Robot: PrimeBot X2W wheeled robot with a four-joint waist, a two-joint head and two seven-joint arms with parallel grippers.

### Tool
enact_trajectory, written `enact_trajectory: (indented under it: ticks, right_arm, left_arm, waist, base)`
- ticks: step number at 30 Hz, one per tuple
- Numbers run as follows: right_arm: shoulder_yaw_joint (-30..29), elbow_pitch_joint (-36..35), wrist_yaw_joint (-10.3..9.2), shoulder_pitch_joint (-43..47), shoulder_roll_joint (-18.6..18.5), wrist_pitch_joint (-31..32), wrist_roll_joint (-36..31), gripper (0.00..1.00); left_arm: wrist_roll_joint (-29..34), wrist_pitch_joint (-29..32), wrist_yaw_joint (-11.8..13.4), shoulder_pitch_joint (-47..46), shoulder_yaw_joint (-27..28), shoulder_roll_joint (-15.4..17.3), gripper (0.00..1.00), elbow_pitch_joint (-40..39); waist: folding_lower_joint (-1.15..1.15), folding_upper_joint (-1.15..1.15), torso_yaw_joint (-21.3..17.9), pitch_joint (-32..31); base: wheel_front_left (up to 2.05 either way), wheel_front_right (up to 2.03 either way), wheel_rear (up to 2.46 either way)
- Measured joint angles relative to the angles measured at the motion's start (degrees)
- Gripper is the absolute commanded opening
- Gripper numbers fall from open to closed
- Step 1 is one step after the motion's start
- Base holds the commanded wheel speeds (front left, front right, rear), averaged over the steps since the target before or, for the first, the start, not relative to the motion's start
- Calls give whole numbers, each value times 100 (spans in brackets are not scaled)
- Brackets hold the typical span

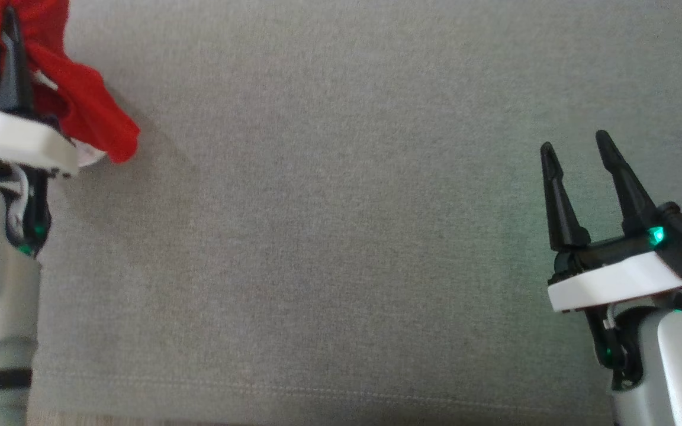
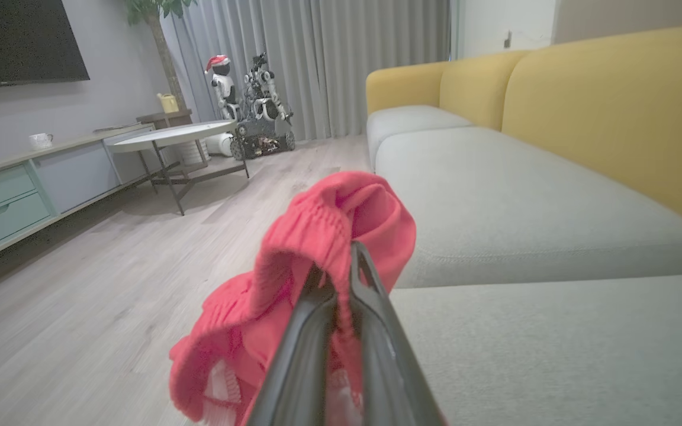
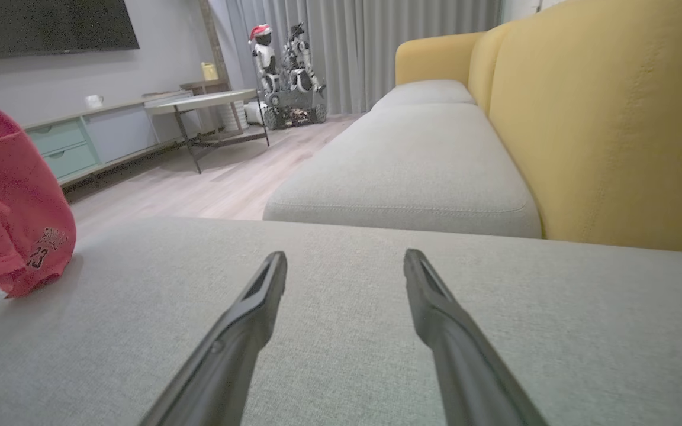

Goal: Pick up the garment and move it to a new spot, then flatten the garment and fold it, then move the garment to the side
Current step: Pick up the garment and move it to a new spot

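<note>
Soft red garment (image 2: pixel 323 236), seemingly rib-hemmed, pinched in left fingers (image 2: pixel 301 355); right fingers (image 3: pixel 246 331) wide over woven cushion (image 1: pixel 317 207).

garment (image 2: pixel 329 225): red knit cloth, ribbed along its edge, matt | seat cushion (image 3: pixel 376 355): grey woven cloth, matt, slightly rough; stitched seam | sofa back (image 3: pixel 601 118): yellow cloth, fine grain | my right gripper (image 3: pixel 346 253): fingers (image 3: pixel 246 319) dark plastic, smooth; I see a faint sheen | floor (image 2: pixel 80 307): pale wood planks

Crumpled red garment (image 1: pixel 92 112) hangs bunched at left end of grey cushion (image 1: pixel 341 236).
</note>
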Motion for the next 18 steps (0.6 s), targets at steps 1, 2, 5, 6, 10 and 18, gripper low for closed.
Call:
enact_trajectory:
  ticks: [1,2,5,6,10,18]
  right_arm:
    - [-32,21,0,10,21,-22,21,100]
    - [-64,40,0,36,42,-49,43,100]
    - [-69,112,0,142,83,-92,45,100]
    - [-66,163,0,212,120,-94,49,100]
    - [-52,293,0,410,181,-170,102,100]
    - [-94,371,0,696,255,-212,144,100]
  left_arm:
    - [-4,0,-41,137,54,-21,0,-183]
    - [-40,-1,-70,288,102,-53,0,-389]
    - [-43,-22,-68,630,132,-77,0,-751]
    - [-54,-25,-63,838,166,-116,0,-942]
    - [-59,-35,163,1961,216,-364,0,-1814]
    - [-37,54,639,3181,-127,-838,0,-2683]
  waist:
    - [0,0,-17,-76]
    - [0,0,-37,-151]
    - [0,0,-91,-296]
    - [0,0,-126,-370]
    - [0,0,-339,-666]
    - [0,0,-638,-976]
  base:
    - [0,0,0]
    - [0,0,0]
    - [0,0,0]
    - [0,0,0]
    - [0,0,0]
    - [0,0,0]
